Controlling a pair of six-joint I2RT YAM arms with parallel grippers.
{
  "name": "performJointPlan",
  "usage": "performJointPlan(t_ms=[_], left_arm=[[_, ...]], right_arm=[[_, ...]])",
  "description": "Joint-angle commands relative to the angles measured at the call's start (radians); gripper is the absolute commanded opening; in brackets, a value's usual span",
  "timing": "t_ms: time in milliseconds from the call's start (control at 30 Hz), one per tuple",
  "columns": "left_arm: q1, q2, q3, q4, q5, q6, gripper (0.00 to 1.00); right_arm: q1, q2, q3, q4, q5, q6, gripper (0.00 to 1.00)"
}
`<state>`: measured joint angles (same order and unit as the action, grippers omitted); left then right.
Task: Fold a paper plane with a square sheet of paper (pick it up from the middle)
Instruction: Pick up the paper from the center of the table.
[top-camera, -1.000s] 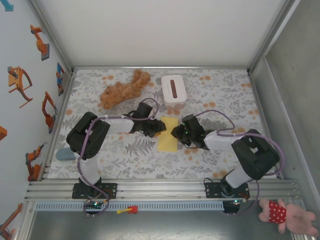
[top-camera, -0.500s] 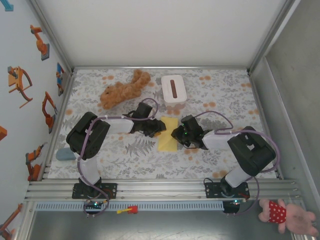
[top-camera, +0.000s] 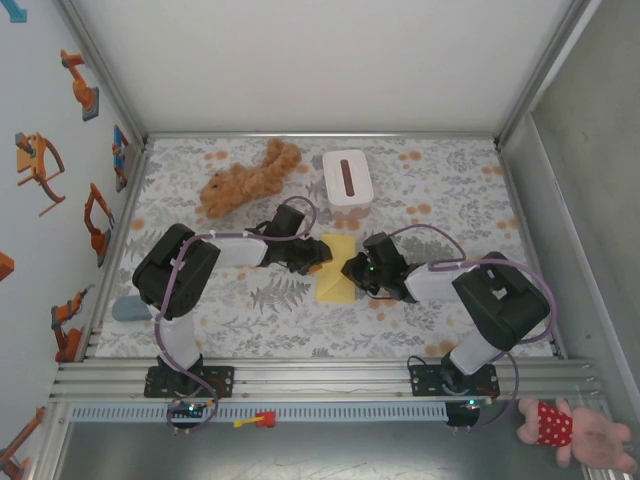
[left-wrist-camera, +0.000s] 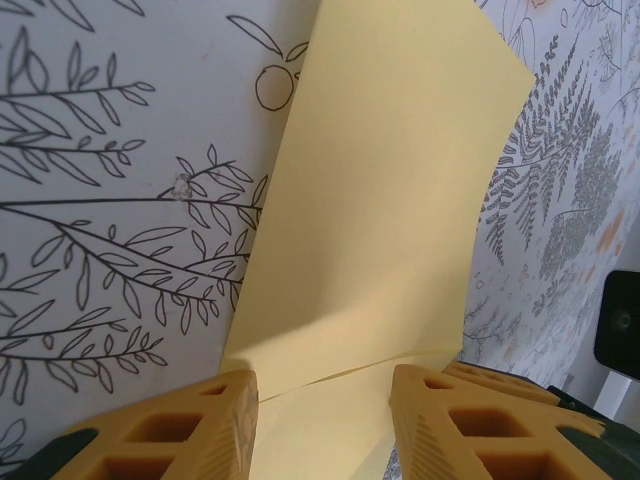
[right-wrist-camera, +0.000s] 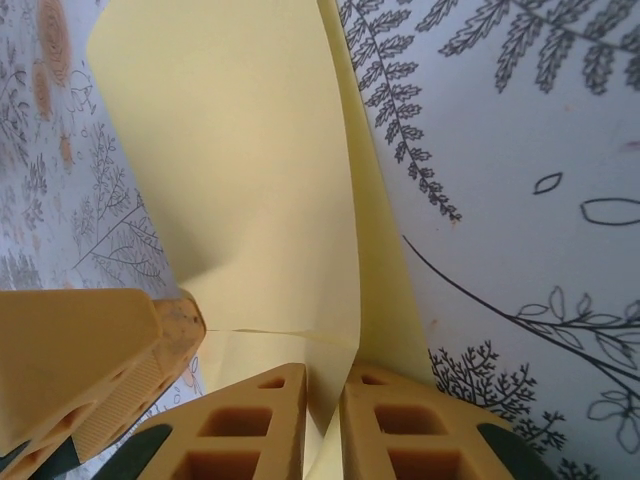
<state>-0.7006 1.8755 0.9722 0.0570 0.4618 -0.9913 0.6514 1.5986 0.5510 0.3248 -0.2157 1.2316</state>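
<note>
The paper (top-camera: 336, 284) lies at the middle of the counter (top-camera: 450, 190), a narrow yellow strip folded over on itself, with its far end pointing at the white box (top-camera: 347, 178); the brown plush toy (top-camera: 245, 178) lies well apart, at the far left. The two arms reach in from either side and meet over the strip. The left claw (top-camera: 318, 255) comes at its left edge, towards the far end; the right claw (top-camera: 350, 270) comes at its right edge, about halfway along.

From the left wrist, the left claw stands partly open, its orange fingers (left-wrist-camera: 190, 435) apart; the paper's edge runs across the gap between them, two layers showing there, one over the other; I cannot tell whether the pads press on the sheet, and nothing is squeezed between them.

From the right wrist, the right claw's fingers (right-wrist-camera: 240, 425) are all but together; the edge of the upper layer is raised off the lower one and runs down into the thin slit between them, but this claw has not yet closed on the paper. The lower layer lies flat on the leaf-printed counter beside it; one orange finger of the left claw shows at the lower left of that view.
</note>
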Motion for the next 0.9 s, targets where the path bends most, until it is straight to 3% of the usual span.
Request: performJointPlan(t_ms=[0, 733, 867], left_arm=[[0.002, 0.017, -0.022, -0.028, -0.018, -0.012, 0.40], [0.006, -0.030, -0.007, -0.027, -0.002, -0.014, 0.41], [0.012, -0.068, -0.014, -0.036, -0.021, -0.019, 0.41]], right_arm=[[-0.004, -0.016, -0.019, 0.064, -0.001, 0.003, 0.14], [0.024, 0.047, -0.038, 0.214, -0.027, 0.022, 0.13], [0.023, 0.030, -0.039, 0.215, -0.018, 0.013, 0.05]])
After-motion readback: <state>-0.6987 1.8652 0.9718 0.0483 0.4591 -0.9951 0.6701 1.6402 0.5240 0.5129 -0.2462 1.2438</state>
